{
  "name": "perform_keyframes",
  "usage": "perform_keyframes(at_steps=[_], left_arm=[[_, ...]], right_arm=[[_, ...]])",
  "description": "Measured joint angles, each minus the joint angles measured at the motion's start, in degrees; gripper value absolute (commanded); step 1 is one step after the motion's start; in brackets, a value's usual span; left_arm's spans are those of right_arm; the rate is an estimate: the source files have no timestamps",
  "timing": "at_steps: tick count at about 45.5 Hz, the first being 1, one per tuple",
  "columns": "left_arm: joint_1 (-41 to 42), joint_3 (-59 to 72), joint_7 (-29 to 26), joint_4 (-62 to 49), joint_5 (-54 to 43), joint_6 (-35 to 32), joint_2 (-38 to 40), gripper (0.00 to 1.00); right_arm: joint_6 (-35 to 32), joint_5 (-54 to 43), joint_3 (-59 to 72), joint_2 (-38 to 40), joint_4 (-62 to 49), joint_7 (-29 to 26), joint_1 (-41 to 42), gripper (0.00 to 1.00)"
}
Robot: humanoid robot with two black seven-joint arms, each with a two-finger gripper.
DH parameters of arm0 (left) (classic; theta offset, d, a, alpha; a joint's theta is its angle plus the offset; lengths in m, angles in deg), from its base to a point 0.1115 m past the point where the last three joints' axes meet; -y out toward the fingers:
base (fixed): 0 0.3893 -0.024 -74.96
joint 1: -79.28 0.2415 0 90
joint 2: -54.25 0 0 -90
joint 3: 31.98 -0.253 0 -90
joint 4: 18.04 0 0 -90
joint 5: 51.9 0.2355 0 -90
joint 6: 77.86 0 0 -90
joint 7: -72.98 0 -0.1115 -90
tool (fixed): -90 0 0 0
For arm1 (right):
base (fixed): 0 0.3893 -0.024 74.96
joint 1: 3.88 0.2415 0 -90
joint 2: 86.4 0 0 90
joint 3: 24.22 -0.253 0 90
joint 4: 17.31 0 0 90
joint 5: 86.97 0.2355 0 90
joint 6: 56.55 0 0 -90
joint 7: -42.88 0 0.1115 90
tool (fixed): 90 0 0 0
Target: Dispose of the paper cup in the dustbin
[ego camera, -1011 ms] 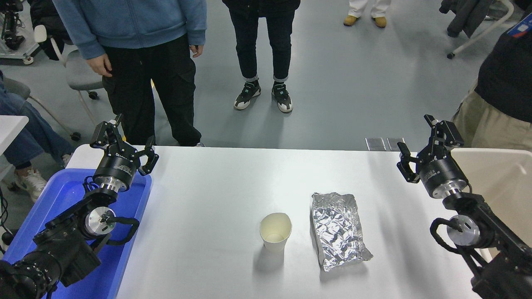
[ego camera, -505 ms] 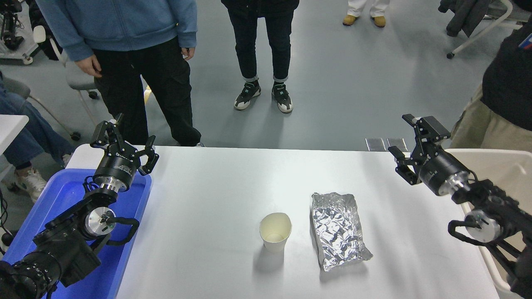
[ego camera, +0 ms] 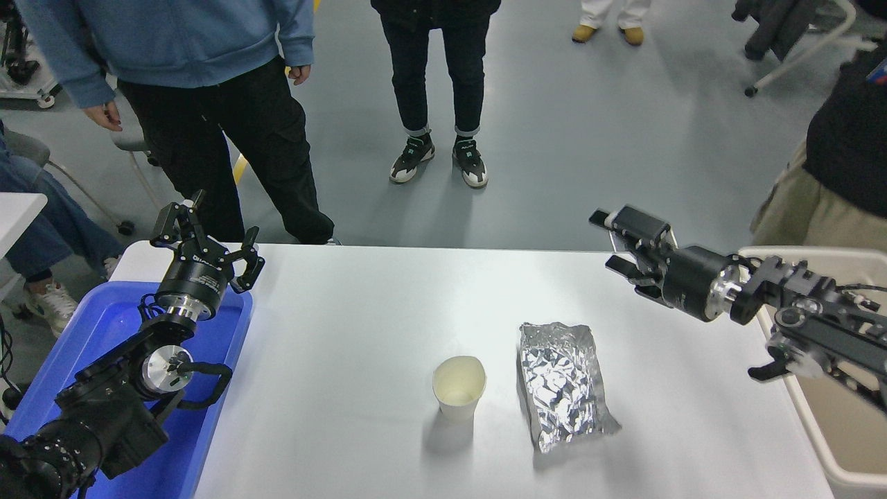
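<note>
The white paper cup (ego camera: 459, 387) stands upright on the table's near middle, its rim slightly squashed. The beige dustbin (ego camera: 835, 388) stands off the table's right edge, partly behind my right arm. My right gripper (ego camera: 610, 240) is open and empty, raised over the table's far right, pointing left, well above and to the right of the cup. My left gripper (ego camera: 208, 237) is open and parked over the blue tray at the far left.
A crumpled silver foil packet (ego camera: 563, 384) lies just right of the cup. A blue plastic tray (ego camera: 104, 333) sits at the table's left edge. Several people stand at the far side, and one stands at the right by the dustbin.
My right arm has swung to the left, from over the dustbin's near corner to above the table's far right, turning its gripper leftward. The person in blue stepped left.
</note>
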Motion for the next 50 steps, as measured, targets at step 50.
perform_keyframes(at_steps=[50], left_arm=[[0.0,-0.01,0.0,0.01,0.0,0.0,0.01,1.0]], right_arm=[[3.25,-15.66,52.12,-34.55,-2.21,1.42,40.9,0.99]])
